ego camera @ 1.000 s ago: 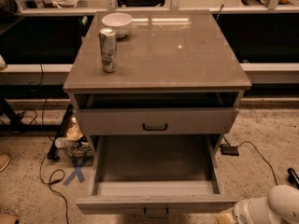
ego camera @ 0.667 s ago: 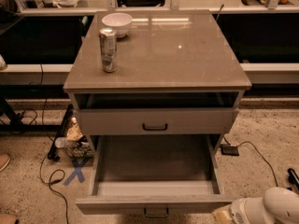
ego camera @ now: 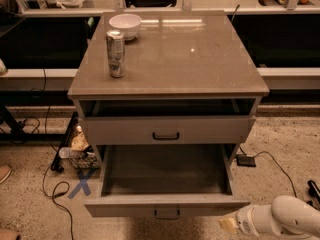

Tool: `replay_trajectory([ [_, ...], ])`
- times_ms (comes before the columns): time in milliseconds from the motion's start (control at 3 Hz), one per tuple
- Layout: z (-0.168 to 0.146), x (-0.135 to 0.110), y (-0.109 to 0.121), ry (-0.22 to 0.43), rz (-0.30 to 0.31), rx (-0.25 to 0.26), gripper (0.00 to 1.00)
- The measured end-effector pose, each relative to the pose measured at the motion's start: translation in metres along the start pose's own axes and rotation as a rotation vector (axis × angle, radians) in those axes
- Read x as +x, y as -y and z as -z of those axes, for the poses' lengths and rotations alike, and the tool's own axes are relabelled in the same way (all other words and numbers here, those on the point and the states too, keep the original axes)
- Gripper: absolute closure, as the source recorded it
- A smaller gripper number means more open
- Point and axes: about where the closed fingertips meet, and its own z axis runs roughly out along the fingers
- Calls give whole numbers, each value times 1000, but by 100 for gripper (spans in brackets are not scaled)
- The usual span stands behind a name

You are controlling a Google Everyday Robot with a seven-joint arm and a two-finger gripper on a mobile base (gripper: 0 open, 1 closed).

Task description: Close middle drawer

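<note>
The grey cabinet [ego camera: 167, 59] stands in the middle of the camera view. Its middle drawer [ego camera: 165, 205] is pulled far out, with its deep box open and nothing in it, and its small dark handle [ego camera: 167, 214] is at the centre of the front. The uppermost drawer [ego camera: 166, 129] above it is shut. The lowest drawer is hidden under the middle one. My gripper [ego camera: 229, 225] is at the bottom right on a white arm [ego camera: 287, 218]. It sits just below and beside the right end of the middle drawer's front.
A silver can [ego camera: 116, 53] and a white bowl [ego camera: 125, 23] stand on the cabinet top. Cables [ego camera: 52, 184], a blue X mark [ego camera: 82, 183] and clutter [ego camera: 77, 149] lie on the floor at the left. A power adapter [ego camera: 246, 160] and its cord lie at the right.
My gripper and arm have moved a little to the left, closer to the right end of the middle drawer's front. The middle drawer has moved in a little.
</note>
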Motion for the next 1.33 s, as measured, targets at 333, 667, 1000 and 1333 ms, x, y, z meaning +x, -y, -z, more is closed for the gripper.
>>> replay_trajectory([
  [333,-14,-7,6,43,16,-20,100],
  [667,-39,-34,20,119,66,-49,100],
  [1000,-40,-38,21,128,72,-50,100],
  [1333,-49,-94,32,242,143,-67,100],
])
